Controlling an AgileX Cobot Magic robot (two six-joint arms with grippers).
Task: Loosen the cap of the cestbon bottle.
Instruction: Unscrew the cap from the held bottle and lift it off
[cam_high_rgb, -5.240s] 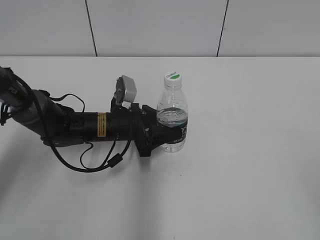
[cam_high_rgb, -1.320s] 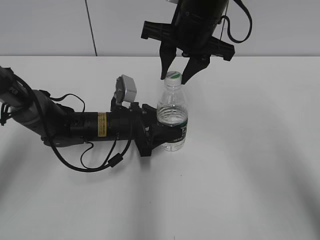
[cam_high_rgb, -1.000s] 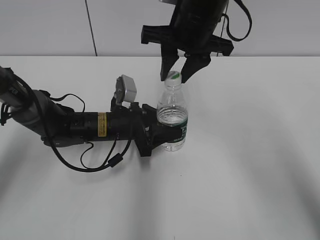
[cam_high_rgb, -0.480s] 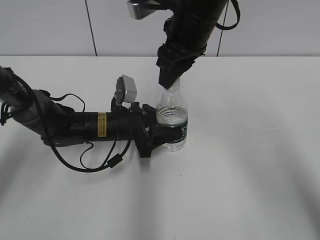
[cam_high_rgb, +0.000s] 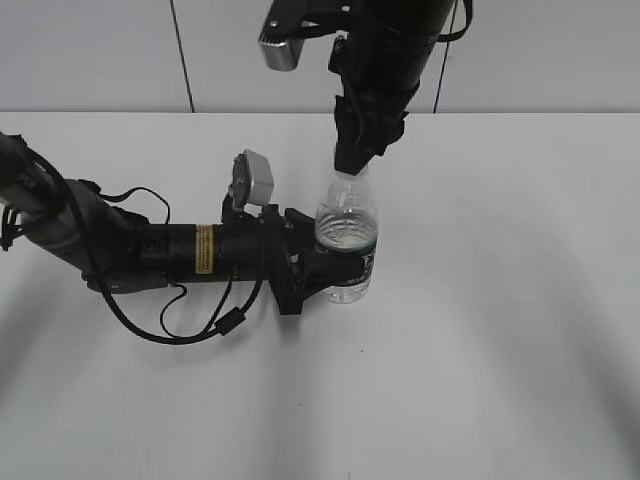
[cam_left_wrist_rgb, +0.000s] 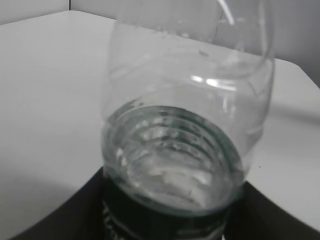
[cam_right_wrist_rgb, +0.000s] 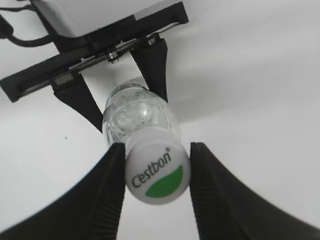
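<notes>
1. The cap (cam_right_wrist_rgb: 157, 173) is seen at lower centre of the right wrist view, white with a green mark, seated on the neck of the cestbon bottle (cam_high_rgb: 346, 240).
2. The bottle is stood upright on the counter (cam_high_rgb: 500, 330), at centre of the exterior view.
3. The cap is bracketed by the right gripper (cam_right_wrist_rgb: 156, 165); its jaws are pressed against both sides (a clenched hold, as judged from that view).
4. The bottle's body is clamped low, at the label band, between the jaws of the left gripper (cam_high_rgb: 335, 262).
5. The twist is best made about the bottle's own axis, with grip pressure held even and the lower clamp kept firm, so that the bottle is not tipped.
</notes>
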